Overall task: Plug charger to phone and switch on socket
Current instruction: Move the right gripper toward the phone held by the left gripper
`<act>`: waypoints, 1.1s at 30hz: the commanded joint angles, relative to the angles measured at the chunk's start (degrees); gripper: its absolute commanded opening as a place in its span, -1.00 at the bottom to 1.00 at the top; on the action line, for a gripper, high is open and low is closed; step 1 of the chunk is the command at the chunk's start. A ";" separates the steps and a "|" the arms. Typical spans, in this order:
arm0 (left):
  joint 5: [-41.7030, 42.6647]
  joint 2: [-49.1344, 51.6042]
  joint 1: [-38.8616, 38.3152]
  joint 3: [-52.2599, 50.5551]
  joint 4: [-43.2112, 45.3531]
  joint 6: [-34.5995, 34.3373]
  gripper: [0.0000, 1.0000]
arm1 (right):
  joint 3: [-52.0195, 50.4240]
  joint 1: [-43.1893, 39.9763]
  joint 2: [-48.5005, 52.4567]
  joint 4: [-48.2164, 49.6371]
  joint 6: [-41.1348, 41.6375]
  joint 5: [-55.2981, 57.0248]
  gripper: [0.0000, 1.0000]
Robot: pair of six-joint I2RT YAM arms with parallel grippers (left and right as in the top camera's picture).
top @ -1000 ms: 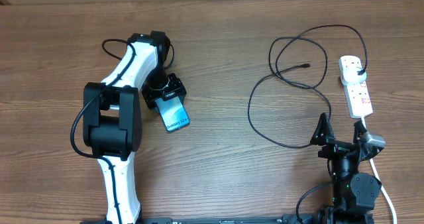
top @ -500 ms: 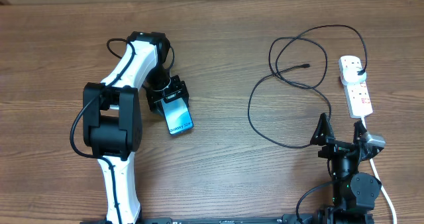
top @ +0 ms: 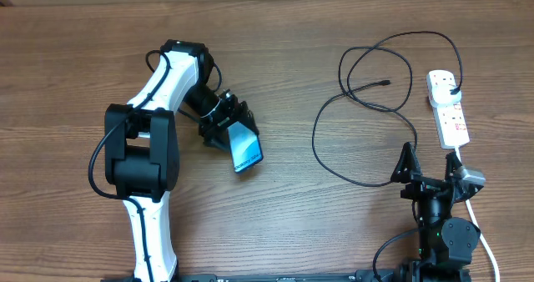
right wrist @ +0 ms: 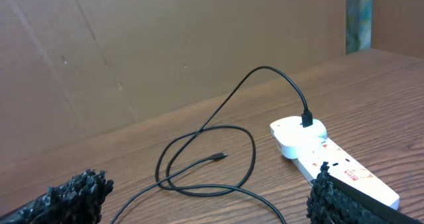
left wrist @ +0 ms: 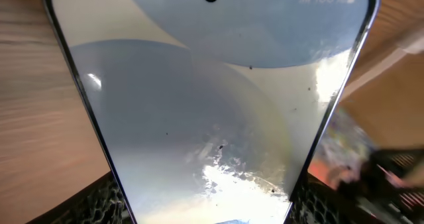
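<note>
The phone (top: 245, 146), its light-blue screen up, sits left of the table's centre with my left gripper (top: 231, 125) shut on its sides. In the left wrist view the phone (left wrist: 212, 105) fills the frame between both fingers (left wrist: 99, 203). The charger (top: 350, 98), a thin black cable, loops at the right, with its small tip (top: 385, 83) loose on the wood and its plug (top: 451, 87) in the white socket (top: 450, 115). My right gripper (top: 430, 167) is open just below the socket and holds nothing. The right wrist view shows the charger tip (right wrist: 219, 156) and socket (right wrist: 331, 161) ahead of the right gripper (right wrist: 202, 204).
The socket's white cord (top: 481, 232) runs down past the right arm toward the front edge. A brown cardboard wall (right wrist: 132, 52) stands behind the table. Bare wood lies between the phone and the cable loops.
My left gripper has carried the phone to the right and turned it, so the phone now points down and right. The right arm, cable and socket have not moved.
</note>
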 commanded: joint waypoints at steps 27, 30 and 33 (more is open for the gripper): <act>25.20 0.46 0.33 1.60 -0.52 3.80 0.32 | -0.61 -0.11 -0.44 2.58 48.43 -27.21 1.00; 25.20 0.46 0.33 1.60 -0.52 3.80 0.32 | -0.61 -0.11 -0.44 4.52 45.59 -28.50 1.00; 25.22 0.46 0.33 1.60 -0.55 3.78 0.32 | 0.92 -0.11 -0.37 7.65 32.89 -35.52 0.99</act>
